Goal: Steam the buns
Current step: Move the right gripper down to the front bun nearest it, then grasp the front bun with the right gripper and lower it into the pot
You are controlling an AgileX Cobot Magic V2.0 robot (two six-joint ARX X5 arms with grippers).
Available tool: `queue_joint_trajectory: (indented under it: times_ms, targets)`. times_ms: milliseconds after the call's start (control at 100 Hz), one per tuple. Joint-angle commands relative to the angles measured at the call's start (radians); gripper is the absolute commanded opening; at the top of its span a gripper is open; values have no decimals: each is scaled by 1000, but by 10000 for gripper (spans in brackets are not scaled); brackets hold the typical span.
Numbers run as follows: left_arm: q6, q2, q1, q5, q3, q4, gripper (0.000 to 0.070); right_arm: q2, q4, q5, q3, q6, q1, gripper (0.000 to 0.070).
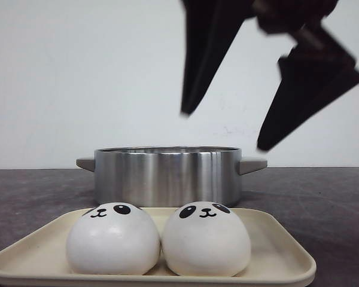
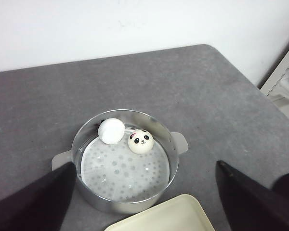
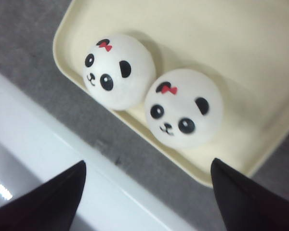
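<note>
Now two buns (image 1: 158, 239) sit touching on the near tray (image 1: 281, 254), two more (image 2: 130, 137) in the far pot (image 2: 86, 132); both grippers, left (image 2: 144, 202) and right (image 3: 147, 197), spread wide, holding nothing.

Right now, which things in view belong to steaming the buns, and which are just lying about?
In the job:
two buns on the tray
two buns in the steamer pot
steamer pot
tray

Lying about:
nothing else on the table

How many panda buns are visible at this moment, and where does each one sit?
4. Two buns sit side by side on the cream tray: one left, one right. Two more lie inside the steel steamer pot: one face-up, one turned away, touching. None seems hidden.
</note>
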Motion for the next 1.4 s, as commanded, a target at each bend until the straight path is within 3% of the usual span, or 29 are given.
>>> queue_joint_trajectory:
  times_ms: [0,160,410,610,650,690,970,1190,1390]
  targets:
    - [-2,-2,-8,-6,22,-4,540,47,29,4,7,24,16,522]
    - [-2,-31,-8,-26,22,-42,540,143,81,60,7,42,17,521]
    - [-2,-67,-8,-48,22,-92,540,250,102,73,7,45,17,496]
    - [-1,-95,-8,-79,22,-106,540,267,112,84,7,50,17,290]
    - [-1,-98,-8,-80,22,-106,540,267,111,92,7,49,17,181]
    - [-1,-103,-8,-80,22,-106,540,267,111,106,7,49,17,3]
    - [-1,-109,-8,-84,22,-111,540,183,82,135,36,44,33,11]
    - [-1,-114,-8,-88,22,-102,540,-15,-11,159,220,16,76,7]
    - [-1,-114,-8,-89,22,-88,540,-51,-26,341,489,-132,31,6]
